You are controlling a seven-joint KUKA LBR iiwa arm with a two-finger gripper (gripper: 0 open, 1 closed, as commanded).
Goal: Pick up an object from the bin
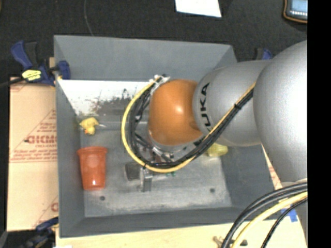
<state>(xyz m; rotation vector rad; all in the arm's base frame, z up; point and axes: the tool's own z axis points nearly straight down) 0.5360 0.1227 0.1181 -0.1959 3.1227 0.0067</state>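
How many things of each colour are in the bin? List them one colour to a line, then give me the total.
Orange: 1, the cup at the left.
Yellow: 2, a small lump at the left rear and a yellow piece at the right, partly hidden by the arm.
Total: 3 in sight; the arm may cover more.

The tapered plastic cup (92,167) is orange-red, the small lumpy thing (89,125) yellow. The metal bin (145,61) is grey, dark-speckled.
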